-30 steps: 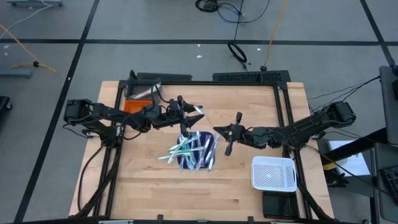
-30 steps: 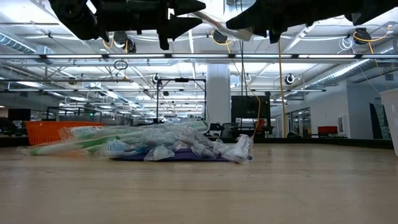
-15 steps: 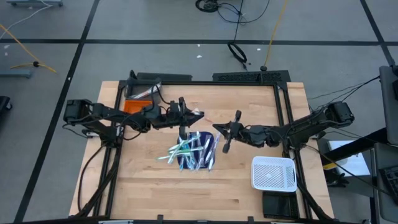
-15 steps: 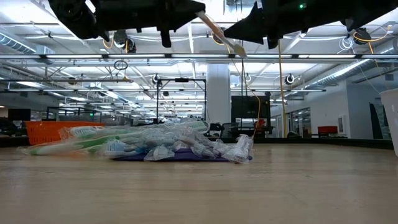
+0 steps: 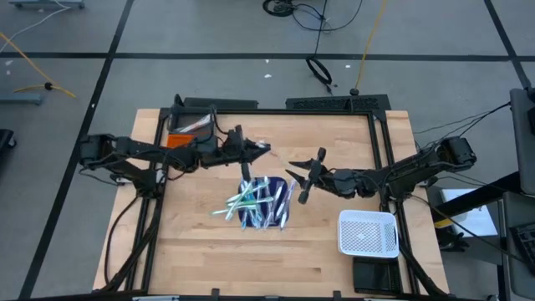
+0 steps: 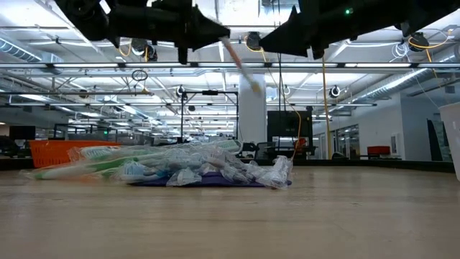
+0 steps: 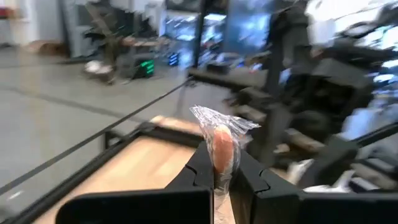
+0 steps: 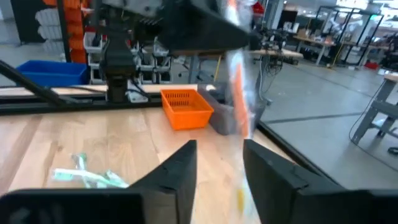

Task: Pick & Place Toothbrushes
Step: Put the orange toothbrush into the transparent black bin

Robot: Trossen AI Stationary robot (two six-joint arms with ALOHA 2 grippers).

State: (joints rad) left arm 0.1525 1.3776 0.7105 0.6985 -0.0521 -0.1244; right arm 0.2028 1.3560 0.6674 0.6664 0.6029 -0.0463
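Observation:
Many wrapped toothbrushes (image 5: 261,201), green, white and blue, lie heaped on a dark blue mat (image 6: 208,181) at the table's middle. My left gripper (image 5: 251,150) hovers high above the far side of the heap, shut on one orange-pink wrapped toothbrush (image 7: 219,134). In the low view that toothbrush (image 6: 241,65) shows as a blurred streak. My right gripper (image 5: 299,177) is level with it, to its right, and points at it. Its fingers (image 8: 186,165) are open with nothing between them. My left gripper pinches the wrapped toothbrush between its two fingers (image 7: 202,168), and the wrapper's crinkled end (image 7: 214,118) sticks out past the fingertips. The fingers lie level and point toward the table's right. The toothbrush slants down from them toward the right gripper, clear of the table and the heap.
An orange basket (image 5: 185,140) stands at the far left of the table. A white mesh basket (image 5: 368,232) stands at the near right corner. A black frame (image 5: 380,125) runs around the wooden top, and bare wood lies in front of the heap.
The orange-pink toothbrush has passed from my right gripper to my left. My left gripper has taken hold of it and drawn a little toward the table's left edge. The toothbrush's free end has come away from my right gripper and swung down.

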